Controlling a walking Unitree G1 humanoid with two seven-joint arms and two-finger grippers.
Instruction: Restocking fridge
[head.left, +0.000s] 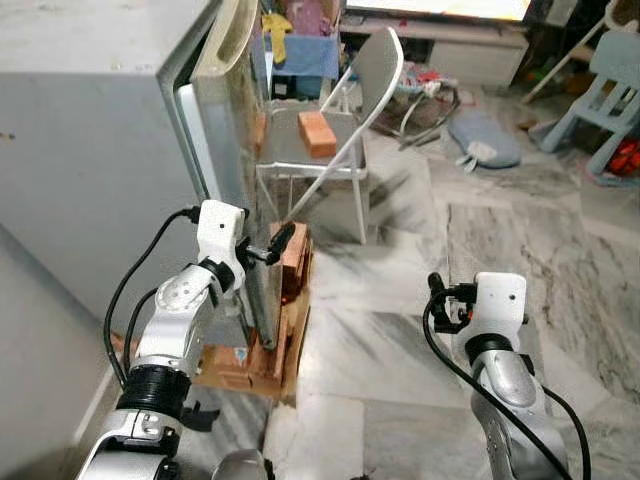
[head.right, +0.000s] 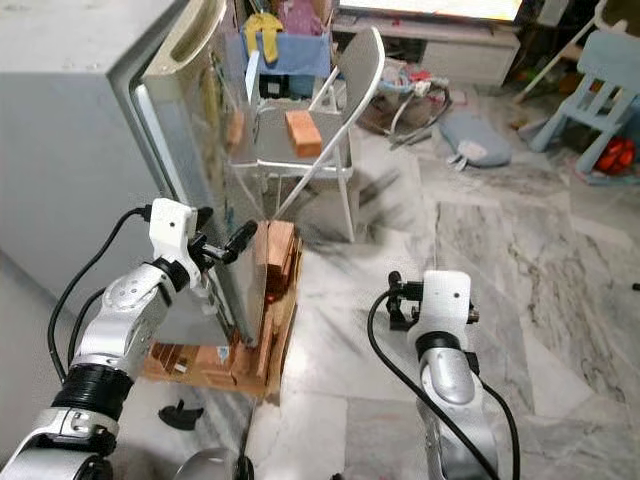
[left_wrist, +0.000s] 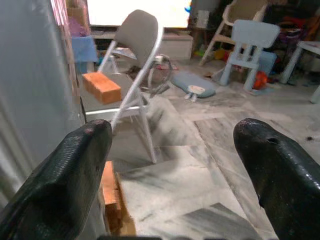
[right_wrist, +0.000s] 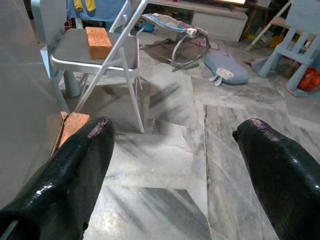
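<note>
**A:** Left wrist view first: how did the left gripper stand?

**B:** Its jaws were spread wide and held nothing. In the head views the left gripper sat right at the free edge of the fridge door, which stood ajar.

**A:** And the right gripper?

**B:** Jaws spread too, empty, low over the marble floor, well apart from the fridge.

**A:** Where was the thing to stock?

**B:** An orange box lay flat on the seat of the folding chair, ahead of both grippers, beyond the door. Its long axis ran roughly away from the robot. I judged the left arm nearer the door, so the door came first.
</note>
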